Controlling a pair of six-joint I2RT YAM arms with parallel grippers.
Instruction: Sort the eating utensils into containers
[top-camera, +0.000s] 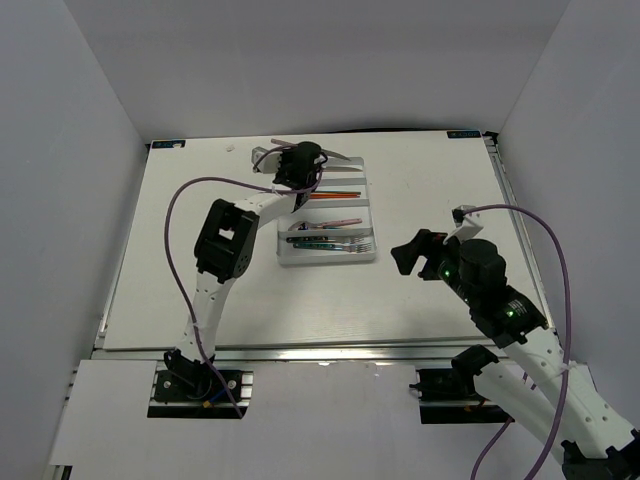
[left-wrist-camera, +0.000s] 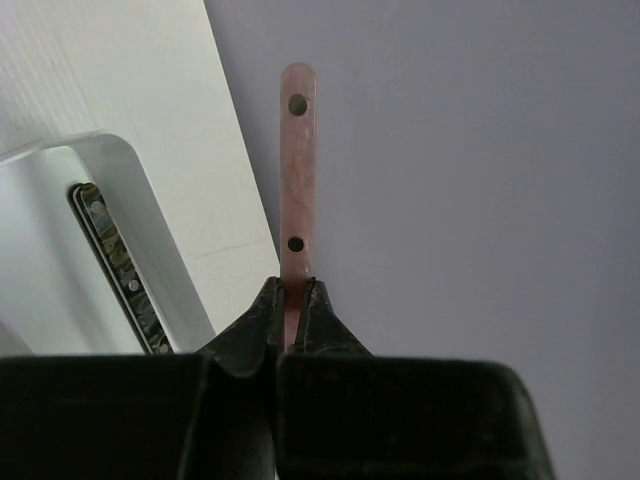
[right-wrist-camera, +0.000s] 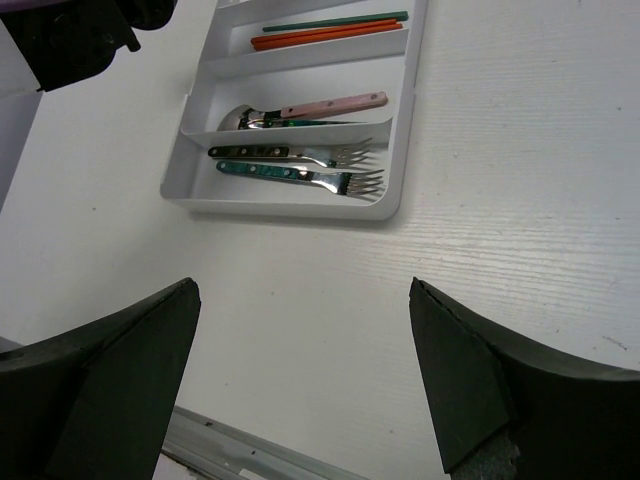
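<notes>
The left tool (left-wrist-camera: 291, 290) is pinched shut on a pink-handled piece (left-wrist-camera: 299, 170), held above the far edge of the white tray (left-wrist-camera: 150, 220). The handle points out past the counter (left-wrist-camera: 150, 90). A dark-handled knife (left-wrist-camera: 112, 262) lies in the compartment just below. The right tool (right-wrist-camera: 302, 290) hangs wide apart and empty over the counter beside the tray. There, two forks (right-wrist-camera: 300, 168), a pink-handled spoon (right-wrist-camera: 320, 105) and orange chopsticks (right-wrist-camera: 325, 36) lie in separate compartments.
</notes>
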